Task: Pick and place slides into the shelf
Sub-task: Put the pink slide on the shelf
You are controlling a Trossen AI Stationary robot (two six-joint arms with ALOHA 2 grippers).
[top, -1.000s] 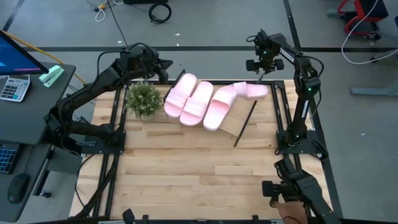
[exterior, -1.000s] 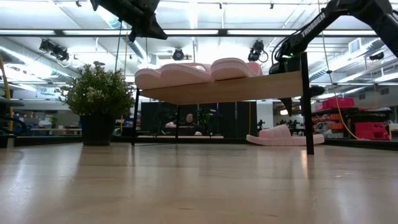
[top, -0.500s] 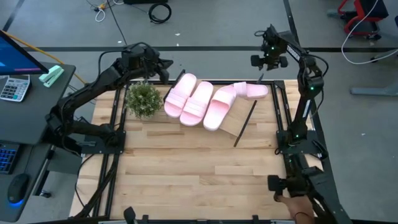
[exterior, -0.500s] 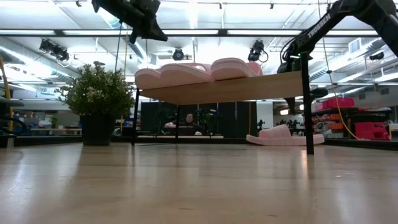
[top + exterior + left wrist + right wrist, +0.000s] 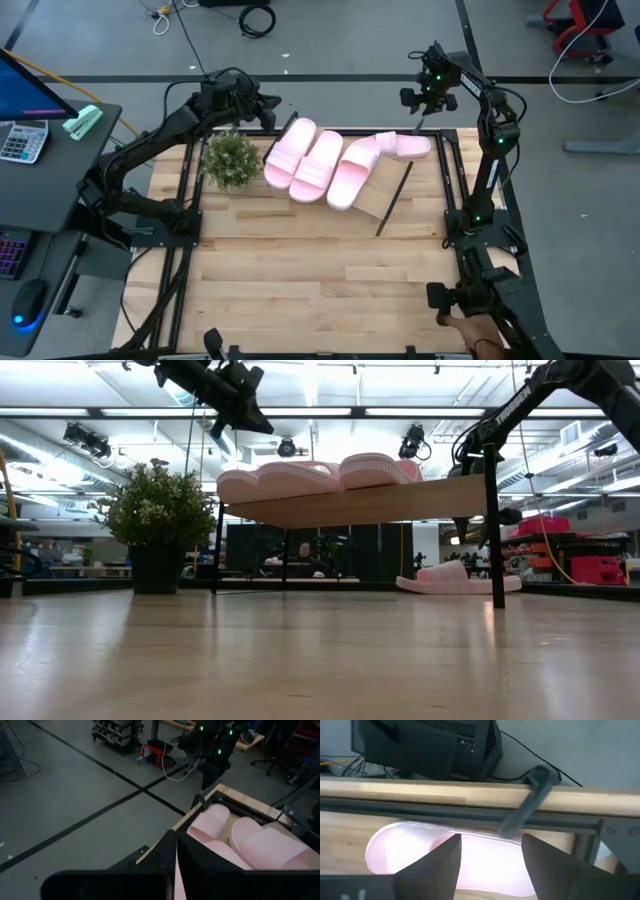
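Observation:
Three pink slides (image 5: 318,163) lie side by side on the slanted wooden shelf (image 5: 378,197), seen edge-on in the low view as slides (image 5: 310,475) on the shelf (image 5: 400,500). The fourth slide (image 5: 405,147) lies on the tabletop behind the shelf's far right corner, and the low view shows this slide (image 5: 455,578) flat on the wood. My right gripper (image 5: 417,106) hovers open above it, its fingers standing over the slide (image 5: 420,845) without touching. My left gripper (image 5: 266,106) hangs shut in the air above the shelf's far left corner, shown in the low view as the gripper (image 5: 258,422).
A potted plant (image 5: 230,160) stands left of the shelf, close below my left arm. Black frame rails (image 5: 452,190) run along the table's left and right sides. A person's hand (image 5: 470,340) is at the near right corner. The near half of the tabletop (image 5: 320,280) is bare wood.
My left gripper has barely moved. My right gripper has stayed above the fourth slide with only small shifts. The slides and the shelf have not moved.

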